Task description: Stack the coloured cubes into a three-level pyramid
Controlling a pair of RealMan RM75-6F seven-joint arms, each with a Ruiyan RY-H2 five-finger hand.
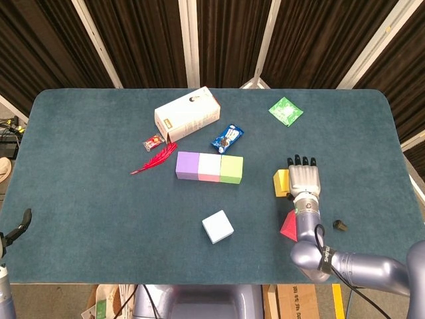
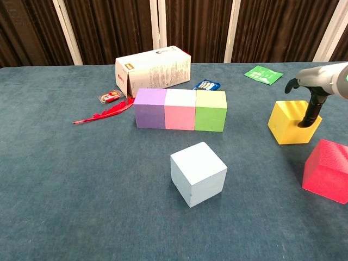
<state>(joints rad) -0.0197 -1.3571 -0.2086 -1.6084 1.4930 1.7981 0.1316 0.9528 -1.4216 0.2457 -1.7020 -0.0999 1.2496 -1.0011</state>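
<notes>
A purple cube (image 1: pixel 187 165), a pink cube (image 1: pixel 210 167) and a green cube (image 1: pixel 231 169) stand side by side in a row at mid-table. Nearer the front edge a light blue cube (image 1: pixel 218 226) sits alone. My right hand (image 1: pixel 304 178) is beside a yellow cube (image 1: pixel 281 183) and is letting it go; the chest view shows a dark finger down the yellow cube's (image 2: pixel 288 124) right side. A red cube (image 2: pixel 328 170) rests just in front of it. Only a dark tip of my left hand (image 1: pixel 16 226) shows at the lower left edge.
A white carton (image 1: pixel 187 113) lies behind the row, with a red feather (image 1: pixel 154 161), a small red wrapper (image 1: pixel 153 141) and a blue packet (image 1: pixel 227 137) near it. A green sachet (image 1: pixel 285 110) is at the back right. A small black object (image 1: pixel 339 225) sits right of the red cube.
</notes>
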